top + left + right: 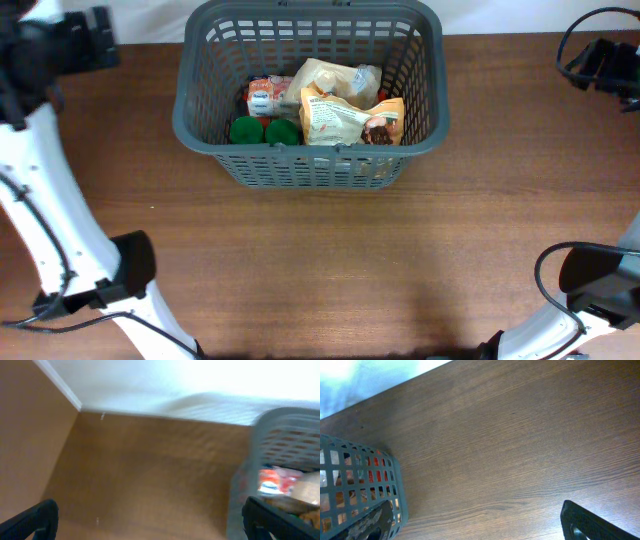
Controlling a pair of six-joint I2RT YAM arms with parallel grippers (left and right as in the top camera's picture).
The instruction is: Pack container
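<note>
The dark grey slotted basket [200,70] stands at the back middle of the table. Inside it lie an orange snack bag [350,120], a pale bag [325,76], a red and white packet [268,97] and two green round things [263,131]. My left gripper [150,522] is open and empty over bare table to the left of the basket [280,440]. My right gripper [480,522] is open and empty over bare table to the right of the basket [350,460]. In the overhead view both grippers sit at the far corners, left [70,45] and right [600,62].
The brown wooden table [320,270] ends at a white wall along its back edge [165,410]. The two arm bases stand at the front left [110,285] and front right [590,285].
</note>
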